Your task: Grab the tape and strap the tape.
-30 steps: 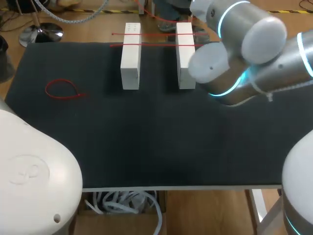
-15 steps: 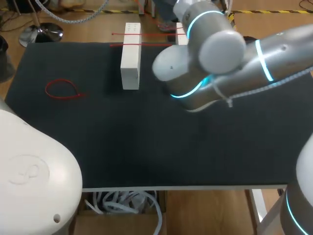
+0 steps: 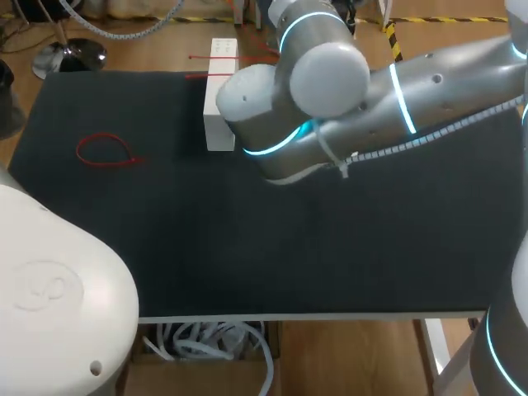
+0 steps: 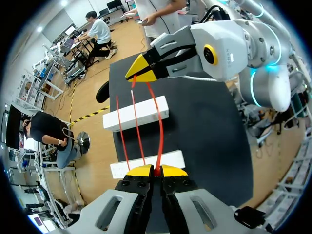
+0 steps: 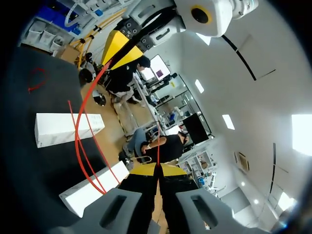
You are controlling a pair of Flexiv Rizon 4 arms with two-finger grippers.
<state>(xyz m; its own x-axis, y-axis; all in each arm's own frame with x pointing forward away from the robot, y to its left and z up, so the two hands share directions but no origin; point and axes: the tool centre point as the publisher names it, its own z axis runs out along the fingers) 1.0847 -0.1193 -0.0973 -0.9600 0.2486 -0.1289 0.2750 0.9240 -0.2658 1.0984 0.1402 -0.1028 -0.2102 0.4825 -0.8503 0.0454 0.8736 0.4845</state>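
Note:
Both grippers hold one red tape (image 4: 159, 127) that bends in an arc above two white blocks (image 4: 139, 113) (image 4: 146, 163). In the left wrist view my left gripper (image 4: 154, 170) is shut on one end, and my right gripper (image 4: 139, 70) pinches the other end ahead of it. The right wrist view shows my right gripper (image 5: 157, 169) shut on the tape (image 5: 79, 117), with my left gripper (image 5: 116, 51) at the arc's far end. In the head view my right arm (image 3: 330, 107) covers the right block; only the left block (image 3: 219, 103) shows there.
Two more straight red tapes (image 4: 118, 127) (image 4: 137, 122) lie across the blocks. A looped red tape (image 3: 105, 150) rests on the black mat (image 3: 165, 239) at the left. My left arm's white base (image 3: 49, 289) fills the near left corner.
My right arm has swung left across the far side of the table and now hides the right white block. The loop and the left block have not moved.

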